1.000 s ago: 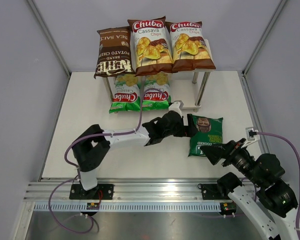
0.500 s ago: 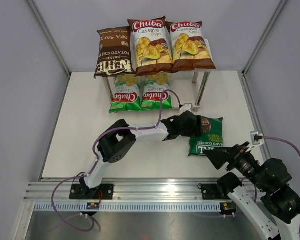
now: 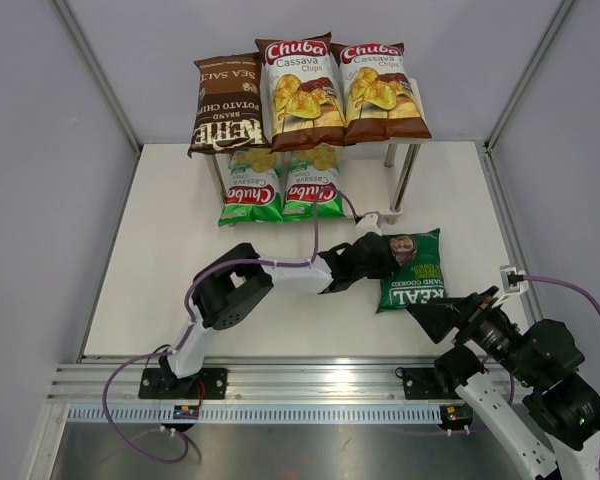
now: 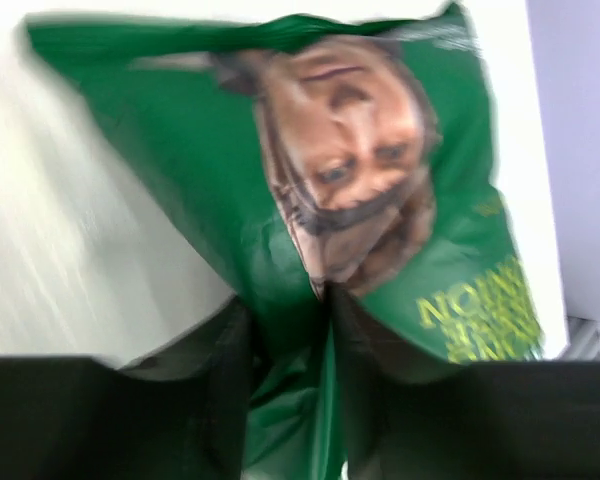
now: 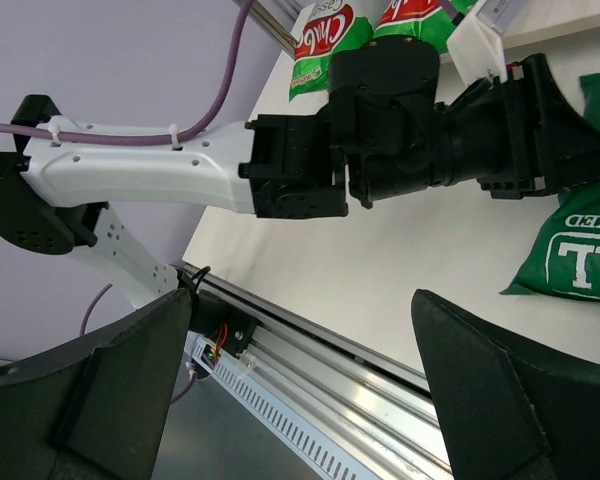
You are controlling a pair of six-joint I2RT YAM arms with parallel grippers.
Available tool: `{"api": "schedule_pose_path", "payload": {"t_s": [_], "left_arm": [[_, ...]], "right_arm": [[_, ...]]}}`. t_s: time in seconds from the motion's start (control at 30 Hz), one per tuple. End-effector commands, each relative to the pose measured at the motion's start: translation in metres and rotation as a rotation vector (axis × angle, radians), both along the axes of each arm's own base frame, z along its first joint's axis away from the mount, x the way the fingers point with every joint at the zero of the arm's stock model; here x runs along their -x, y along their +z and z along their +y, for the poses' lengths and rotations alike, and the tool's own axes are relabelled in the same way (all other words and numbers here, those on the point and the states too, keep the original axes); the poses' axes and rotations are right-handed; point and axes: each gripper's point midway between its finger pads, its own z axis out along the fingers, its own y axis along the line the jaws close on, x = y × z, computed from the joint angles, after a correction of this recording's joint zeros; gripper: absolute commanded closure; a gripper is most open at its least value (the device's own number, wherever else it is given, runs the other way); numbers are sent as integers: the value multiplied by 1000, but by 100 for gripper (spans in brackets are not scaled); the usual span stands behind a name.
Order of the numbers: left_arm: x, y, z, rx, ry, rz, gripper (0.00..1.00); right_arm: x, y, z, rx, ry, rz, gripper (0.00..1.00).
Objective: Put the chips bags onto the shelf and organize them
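A dark green REAL chips bag (image 3: 415,272) lies on the white table, right of the shelf (image 3: 373,192). My left gripper (image 3: 382,254) is shut on a fold of its left edge. In the left wrist view both fingers pinch green foil at the left gripper (image 4: 288,312), with the REAL bag (image 4: 360,150) spread beyond. On the shelf's top board lie a brown Kettle bag (image 3: 225,103) and two Chuba Cassava bags (image 3: 300,90) (image 3: 380,92). Two light green Chuba bags (image 3: 251,188) (image 3: 313,183) fill the lower tier's left and middle. My right gripper (image 3: 448,315) stands open and empty near the REAL bag's near corner.
The lower board's right end shows bare wood beside a metal leg (image 3: 405,176). Grey walls close in the table on three sides. An aluminium rail (image 3: 300,380) runs along the near edge. The left arm (image 5: 410,120) crosses the right wrist view above the open right gripper (image 5: 298,300).
My left gripper closed on the REAL bag's edge, and the bag stayed in about the same place. The right arm drew back a little and stayed open.
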Motion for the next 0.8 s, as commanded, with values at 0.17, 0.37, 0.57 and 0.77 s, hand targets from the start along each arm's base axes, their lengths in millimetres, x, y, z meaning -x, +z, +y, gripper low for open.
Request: {"api": "schedule_pose_path", "payload": {"t_s": [0.17, 0.37, 0.57, 0.77], "left_arm": [[31, 52, 32, 38, 81, -113, 99], [66, 96, 76, 75, 131, -171, 100], [83, 141, 147, 131, 256, -217, 100], [79, 180, 234, 173, 448, -304, 100]], "right_arm": [[3, 5, 0, -1, 15, -36, 1], [-4, -4, 2, 1, 4, -19, 0], [-16, -20, 15, -18, 19, 28, 1], [-22, -17, 41, -168, 109, 65, 1]]}}
